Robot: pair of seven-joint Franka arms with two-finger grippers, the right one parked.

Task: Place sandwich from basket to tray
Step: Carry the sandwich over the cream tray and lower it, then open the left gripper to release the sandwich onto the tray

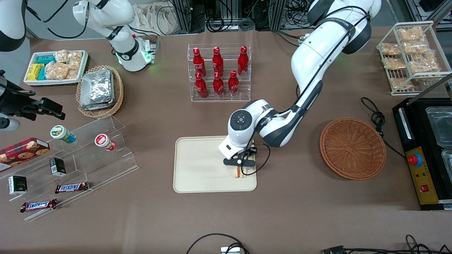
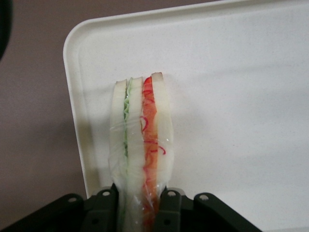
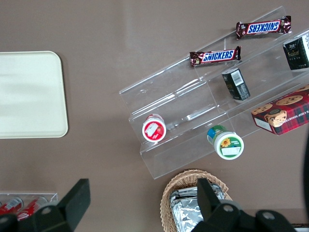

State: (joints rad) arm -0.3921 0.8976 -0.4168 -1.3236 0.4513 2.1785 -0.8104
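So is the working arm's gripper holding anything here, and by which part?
Yes: the gripper, over the tray, is shut on the wrapped sandwich, its fingers pinching the two bread faces at one end.

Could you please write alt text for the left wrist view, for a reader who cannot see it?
The end effector grips a clear-wrapped sandwich with green and red-orange filling, held over a corner of the cream tray. Brown table shows beside the tray.

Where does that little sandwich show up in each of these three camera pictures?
Front view: the sandwich stands on the tray, near the corner toward the working arm's end, under the hand.
Left wrist view: the sandwich stands edge-up, the hand shut on it, over the tray.
Right wrist view: not in it.
Shared landmark: the tray.
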